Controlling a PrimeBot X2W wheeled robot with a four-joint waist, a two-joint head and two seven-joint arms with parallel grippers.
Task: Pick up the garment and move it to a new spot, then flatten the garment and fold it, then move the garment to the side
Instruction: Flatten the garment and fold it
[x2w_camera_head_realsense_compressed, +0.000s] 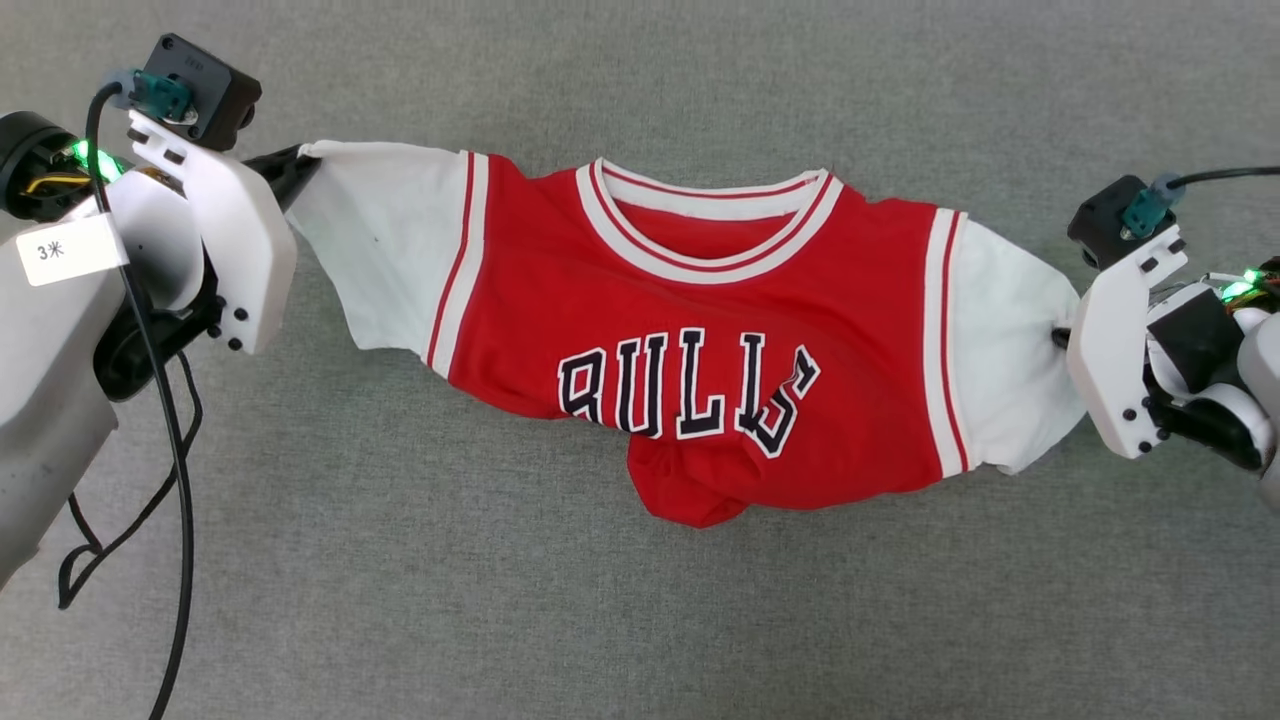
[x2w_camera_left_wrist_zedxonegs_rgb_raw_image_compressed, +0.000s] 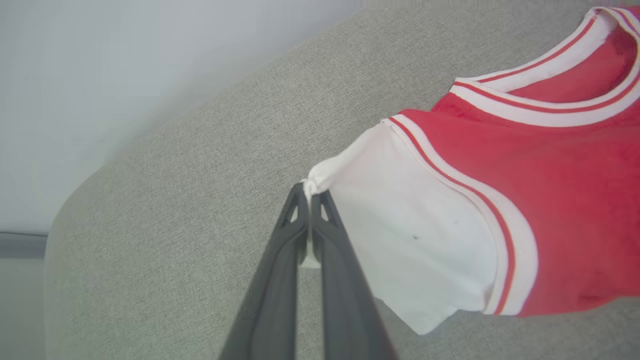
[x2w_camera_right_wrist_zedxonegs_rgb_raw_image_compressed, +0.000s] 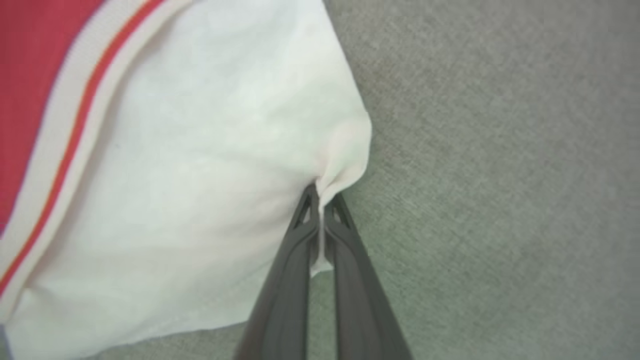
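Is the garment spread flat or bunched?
Partly spread: left gripper and right gripper stretch the garment by its sleeves, but its lower part is bunched.

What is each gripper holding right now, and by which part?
Both hold the garment: the left gripper pinches one white sleeve's edge, the right gripper the other sleeve's edge.

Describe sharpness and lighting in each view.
Head view: sharp, evenly lit, faint shadow under the garment. Left wrist view: crisp cloth, wide-angle lens curving the edge of the grey surface. Right wrist view: soft focus, white sleeve washed out.
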